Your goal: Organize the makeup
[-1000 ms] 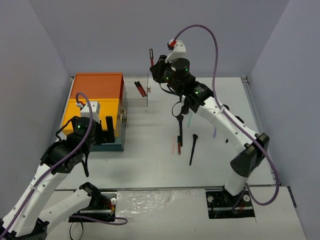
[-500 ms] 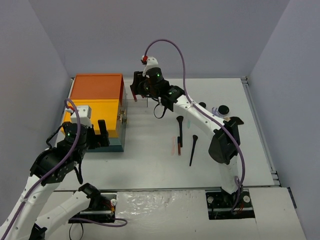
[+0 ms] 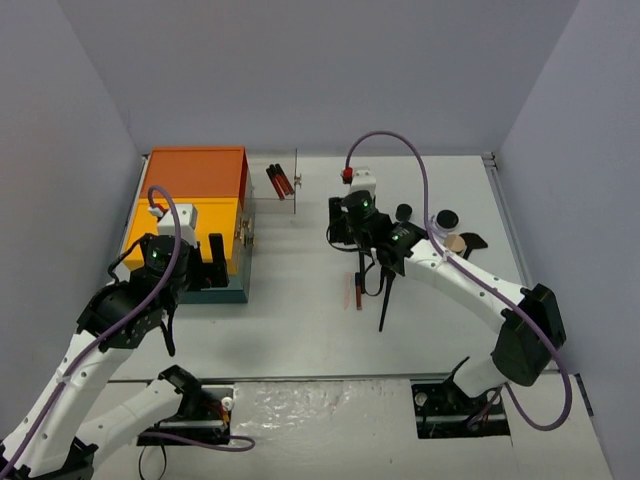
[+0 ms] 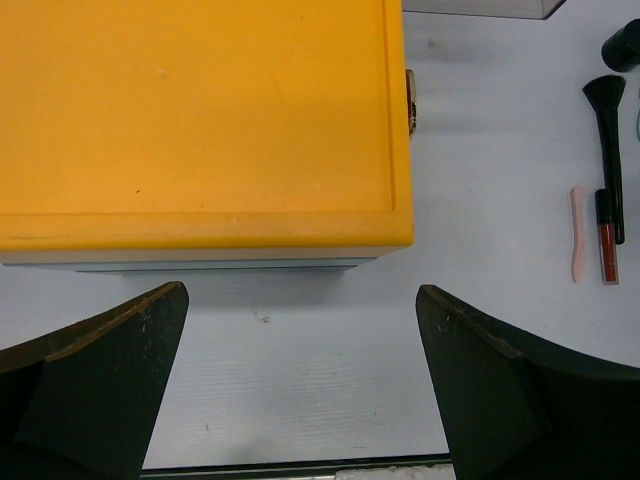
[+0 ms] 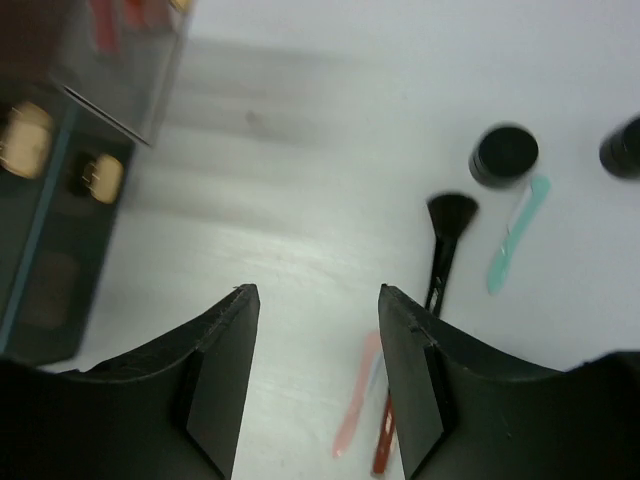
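Note:
Loose makeup lies mid-table: a black brush (image 3: 384, 300), a pink stick (image 3: 347, 291) and a red stick (image 3: 358, 293), with two round black jars (image 3: 405, 211) and a beige puff (image 3: 456, 242) farther right. Red sticks (image 3: 280, 180) lie in a clear holder (image 3: 292, 192) at the back. My right gripper (image 3: 338, 228) hovers open and empty left of the brushes; its view (image 5: 315, 330) shows the pink stick (image 5: 357, 405), a red stick (image 5: 383, 445), a brush (image 5: 445, 245), a teal stick (image 5: 515, 235) and a jar (image 5: 503, 155). My left gripper (image 3: 205, 265) is open and empty.
The big orange-topped teal box (image 3: 192, 200) stands at the back left; my left gripper (image 4: 300, 300) hangs just in front of its near edge (image 4: 200, 235). The box's latches (image 5: 95, 175) face the right gripper. Grey walls close in the table on three sides.
My right gripper, which held a red stick up at the back, went to the clear holder and has come back over the table's middle, open and empty. The left arm shifted slightly.

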Controlling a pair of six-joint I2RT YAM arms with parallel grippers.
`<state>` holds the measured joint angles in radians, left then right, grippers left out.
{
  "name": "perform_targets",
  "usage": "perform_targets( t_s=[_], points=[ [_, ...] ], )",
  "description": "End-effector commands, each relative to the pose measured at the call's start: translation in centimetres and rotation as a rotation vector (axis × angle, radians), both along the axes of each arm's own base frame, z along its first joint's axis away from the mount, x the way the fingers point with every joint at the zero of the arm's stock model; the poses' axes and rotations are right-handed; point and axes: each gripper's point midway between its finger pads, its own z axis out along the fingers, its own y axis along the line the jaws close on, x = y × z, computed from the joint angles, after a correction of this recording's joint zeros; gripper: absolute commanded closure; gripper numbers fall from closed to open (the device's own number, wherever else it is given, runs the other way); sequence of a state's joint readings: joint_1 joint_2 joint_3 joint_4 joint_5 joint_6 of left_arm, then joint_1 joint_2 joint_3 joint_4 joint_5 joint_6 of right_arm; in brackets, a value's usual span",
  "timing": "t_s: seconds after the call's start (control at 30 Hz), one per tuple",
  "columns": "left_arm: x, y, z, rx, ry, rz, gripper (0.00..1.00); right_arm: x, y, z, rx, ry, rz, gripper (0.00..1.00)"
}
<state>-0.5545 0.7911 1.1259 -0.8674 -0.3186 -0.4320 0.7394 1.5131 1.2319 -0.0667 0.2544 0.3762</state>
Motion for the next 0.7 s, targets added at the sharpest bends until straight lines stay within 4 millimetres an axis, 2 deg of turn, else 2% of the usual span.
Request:
perform_targets(
  t_s=[0.0, 0.07, 0.2, 0.3, 0.43, 0.67],
  points=[
    [1.7, -1.4, 2.8, -0.062, -0.079, -0.018, 0.03, -4.2, -4.0, -5.0, 0.033, 0.106, -0.131, 0.54],
    [2.0, -1.7, 2.9, -0.066, -0.080, -0.025, 0.03, -6.9, -5.8, -9.0, 0.013, 0.189, -0.163, 0.56],
    [2.4, -2.1, 2.9, -0.072, -0.085, -0.033, 0.03, -9.9, -7.0, -13.3, 0.014, 0.280, -0.201, 0.58],
    [2.6, -2.4, 2.8, -0.070, -0.079, -0.043, 0.03, -11.0, -7.2, -15.3, -0.004, 0.326, -0.212, 0.59],
    [2.7, -2.6, 2.8, -0.073, -0.076, -0.048, 0.03, -11.6, -6.9, -16.9, -0.005, 0.351, -0.210, 0.59],
    [2.3, -2.4, 2.7, -0.069, -0.075, -0.049, 0.03, -10.7, -5.6, -17.8, -0.006, 0.345, -0.193, 0.60]
  ],
)
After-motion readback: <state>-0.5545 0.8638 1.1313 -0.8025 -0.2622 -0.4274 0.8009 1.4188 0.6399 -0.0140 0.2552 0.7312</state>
